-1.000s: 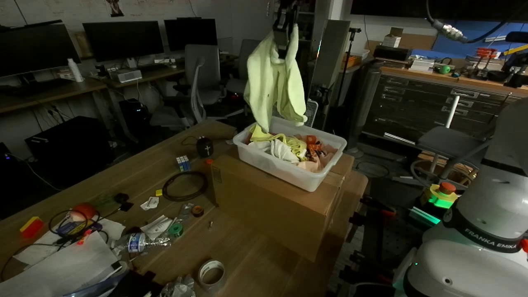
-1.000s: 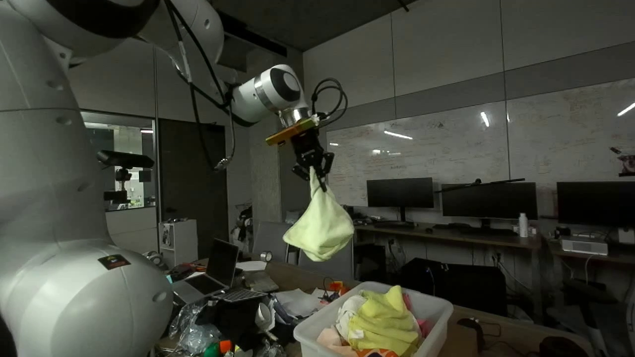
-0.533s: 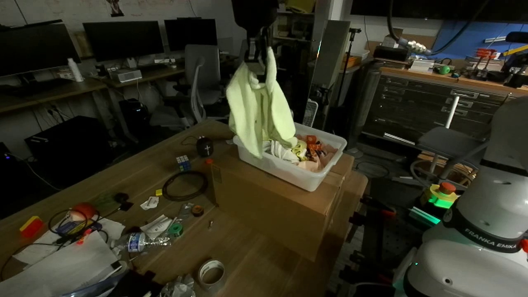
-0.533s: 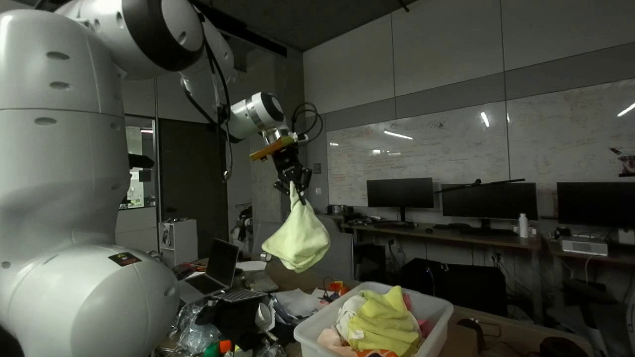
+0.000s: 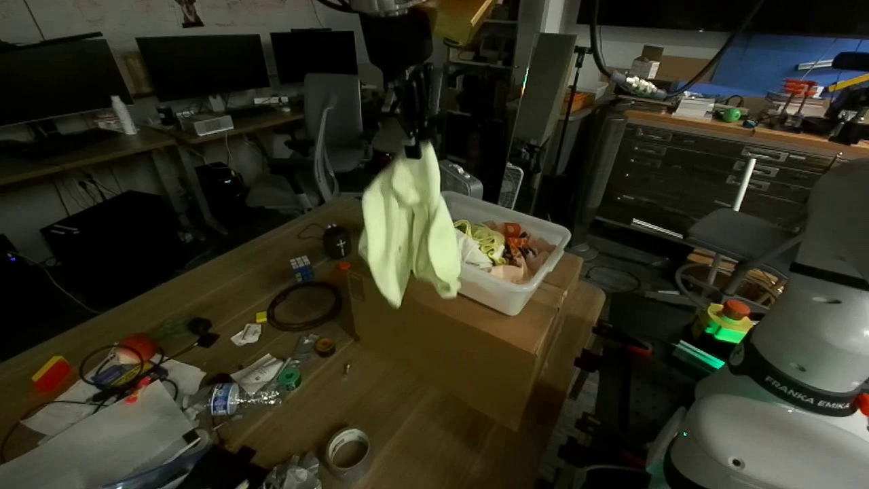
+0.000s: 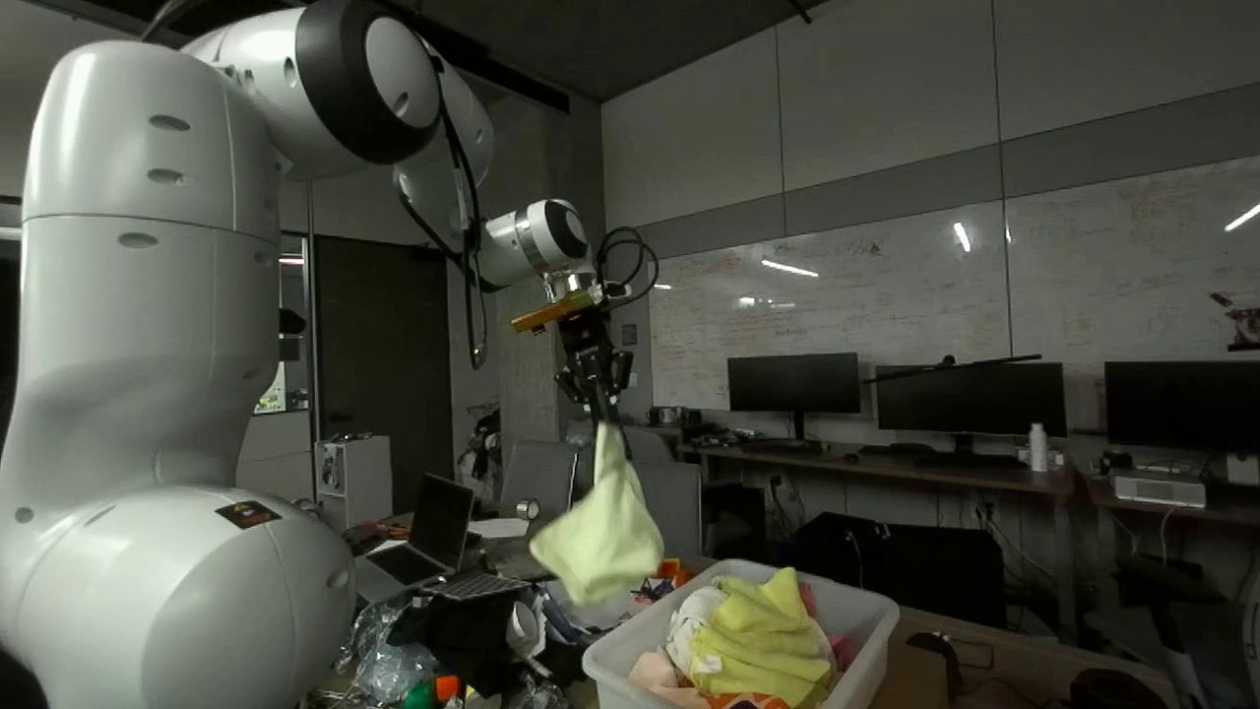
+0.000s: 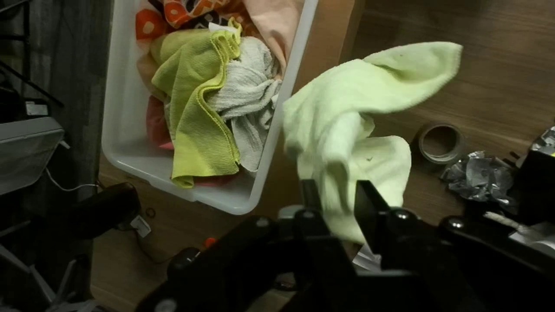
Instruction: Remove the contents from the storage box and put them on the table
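Note:
A pale yellow-green cloth hangs in the air beside the storage box, blurred in both exterior views. My gripper has its jaws apart, with the cloth showing between them in the wrist view. In an exterior view the cloth's top sits just under the fingertips of the gripper. Inside the box lie a yellow cloth, a whitish cloth, a peach cloth and an orange patterned piece. The table spreads below.
A cardboard carton carries the box near the table's edge. On the tabletop are a tape roll, a plastic bottle, a coiled black cable, papers and a puzzle cube. A laptop stands farther off.
The gripper has moved sideways and down, away from above the box. Its jaws have parted, and the pale cloth has slipped lower relative to the fingertips.

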You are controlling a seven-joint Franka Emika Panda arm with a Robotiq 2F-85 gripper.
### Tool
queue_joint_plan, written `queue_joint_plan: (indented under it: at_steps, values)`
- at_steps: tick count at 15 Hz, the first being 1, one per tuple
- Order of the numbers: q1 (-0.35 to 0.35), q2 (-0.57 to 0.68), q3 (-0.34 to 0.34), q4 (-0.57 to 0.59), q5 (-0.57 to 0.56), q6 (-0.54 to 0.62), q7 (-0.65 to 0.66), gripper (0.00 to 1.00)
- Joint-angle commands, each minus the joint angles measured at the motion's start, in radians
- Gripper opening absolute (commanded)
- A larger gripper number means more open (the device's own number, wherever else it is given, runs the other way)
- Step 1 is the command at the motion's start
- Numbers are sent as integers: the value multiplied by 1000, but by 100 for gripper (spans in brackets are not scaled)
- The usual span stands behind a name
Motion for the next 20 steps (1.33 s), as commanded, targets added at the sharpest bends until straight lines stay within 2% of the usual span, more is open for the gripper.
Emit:
queue_joint_plan:
  at_steps: [1, 5, 7, 10, 13, 20]
  values:
    - [21, 15, -12, 7, -68, -14, -24, 59]
    - [23, 36, -19, 5, -128, -38, -21, 90]
    - [11, 46, -34, 4, -124, -57, -27, 100]
    - [-19, 72, -81, -9, -91, -52, -34, 100]
    - [-64, 98, -133, -41, -45, -14, -100, 100]
    - [-136, 164, -194, -128, 14, 205, -208, 100]
